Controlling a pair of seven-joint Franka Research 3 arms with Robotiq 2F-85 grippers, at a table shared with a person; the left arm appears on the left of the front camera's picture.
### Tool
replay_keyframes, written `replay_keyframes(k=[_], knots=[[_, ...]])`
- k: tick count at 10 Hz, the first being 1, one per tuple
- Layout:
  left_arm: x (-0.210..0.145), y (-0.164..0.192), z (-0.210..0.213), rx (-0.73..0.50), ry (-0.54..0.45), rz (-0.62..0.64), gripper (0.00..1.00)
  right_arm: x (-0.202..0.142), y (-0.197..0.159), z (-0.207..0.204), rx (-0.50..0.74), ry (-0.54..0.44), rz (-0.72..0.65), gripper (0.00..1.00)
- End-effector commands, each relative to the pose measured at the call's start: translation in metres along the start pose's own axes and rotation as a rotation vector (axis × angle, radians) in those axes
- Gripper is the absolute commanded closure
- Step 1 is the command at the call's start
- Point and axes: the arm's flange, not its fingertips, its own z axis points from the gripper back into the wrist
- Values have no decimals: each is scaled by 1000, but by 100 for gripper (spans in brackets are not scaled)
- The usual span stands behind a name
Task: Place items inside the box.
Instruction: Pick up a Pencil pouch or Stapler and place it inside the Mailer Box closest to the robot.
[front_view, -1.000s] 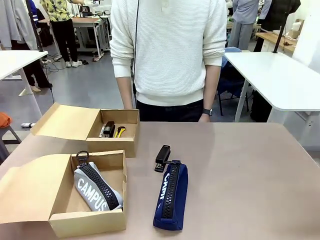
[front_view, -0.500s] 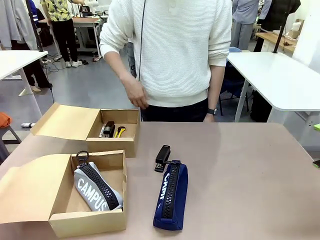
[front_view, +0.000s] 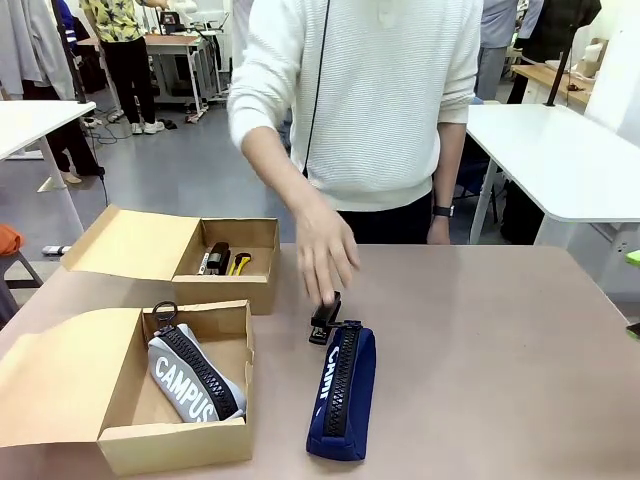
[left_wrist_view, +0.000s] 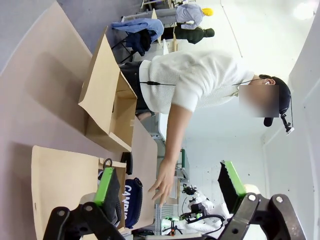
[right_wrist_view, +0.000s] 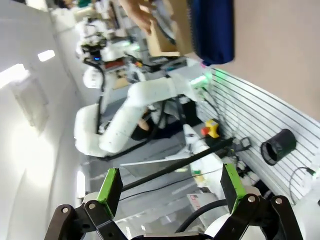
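A person's hand (front_view: 325, 255) hangs over the middle of the tabletop (front_view: 500, 340), fingers pointing down at a stapler (front_view: 325, 318) that lies there. Whether they touch it cannot be told.

Just beside the stapler, toward the near edge, lies the navy case (front_view: 342, 392), zip upward.

At the near-left corner stands the near box (front_view: 175, 445), flap open to the left. The grey case (front_view: 195, 375) lies slantwise inside it.

The far box (front_view: 225, 290) sits behind it along the left edge, also open. It holds a marker (front_view: 205, 262), a second stapler (front_view: 218, 258) and a knife (front_view: 240, 264), side by side.

The left pincer (left_wrist_view: 167, 175) is spread wide with nothing between its green pads — and the right pincer (right_wrist_view: 170, 182) is just as wide and just as empty.
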Motion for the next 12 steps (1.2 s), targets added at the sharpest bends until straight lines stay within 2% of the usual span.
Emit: replay_keyframes(k=[1, 2, 3, 4, 5, 6, 7, 8, 9, 10, 12], knots=[[0, 0, 1, -16, -1, -18, 0, 57, 45, -91, -289, 59, 39, 0], [0, 0, 1, -16, -1, -18, 0, 83, 52, -126, -357, 66, 54, 0], [0, 0, 1, -16, -1, -18, 0, 95, 48, -143, -416, 52, 27, 0], [0, 0, 1, -16, -1, -18, 0, 84, 41, -115, -352, -1, 4, 0], [0, 0, 1, -16, -1, -18, 0, 40, 30, -46, -95, -109, 43, 0], [0, 0, 1, -16, -1, -18, 0, -9, 17, -7, -31, -217, 47, 0], [0, 0, 1, -16, -1, -18, 0, -56, 5, 14, -18, -361, 48, 0], [0, 0, 1, -16, -1, -18, 0, -87, -2, 22, -20, -500, 68, 0], [0, 0, 1, -16, -1, -18, 0, -99, -4, 20, -23, -578, 98, 0], [0, 0, 1, -16, -1, -18, 0, -31, 24, 47, 9, -354, 55, 0], [0, 0, 1, -16, -1, -18, 0, -31, 24, 47, 9, -354, 55, 0]])
